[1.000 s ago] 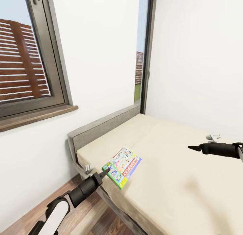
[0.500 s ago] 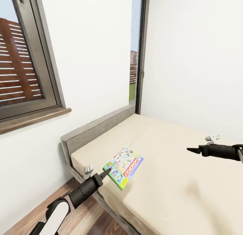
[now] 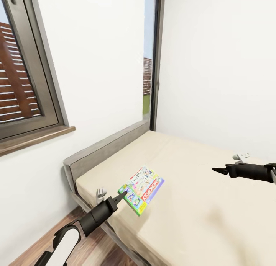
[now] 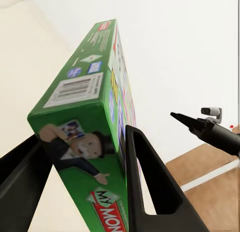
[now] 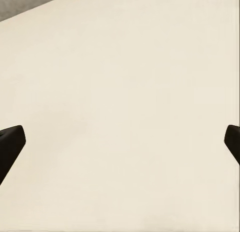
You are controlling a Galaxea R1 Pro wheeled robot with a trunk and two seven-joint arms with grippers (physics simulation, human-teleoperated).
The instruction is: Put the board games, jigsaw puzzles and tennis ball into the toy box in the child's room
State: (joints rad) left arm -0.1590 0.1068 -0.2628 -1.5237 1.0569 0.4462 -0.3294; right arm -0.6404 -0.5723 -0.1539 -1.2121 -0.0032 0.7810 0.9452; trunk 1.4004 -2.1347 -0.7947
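**Board game clamped in the left gripper over the bed's near corner**

The left gripper (image 3: 122, 197) has its two black fingers (image 4: 150, 187) pressed on either face of the green board game (image 3: 141, 188), gripping it at one short end. In the head view the box hangs tilted above the near corner of the bed (image 3: 199, 204), close to the grey headboard (image 3: 103, 151); whether its far end touches the mattress cannot be told.

The right gripper (image 3: 217, 170) hovers over the mattress, well apart from the box, and in its wrist view the finger tips sit wide at both edges with nothing between them: jaws released. The left wrist view also catches that right gripper (image 4: 182, 119) beyond the box.

Behind the headboard stands a white wall (image 3: 103, 67) with a dark-framed window (image 3: 23, 86) and its wooden sill (image 3: 34, 137); a narrow window strip (image 3: 149, 67) fills the room's corner. Wood floor (image 3: 42, 243) runs beside the bed's near edge, below the left arm. The mattress between the two grippers lies bare and flat.
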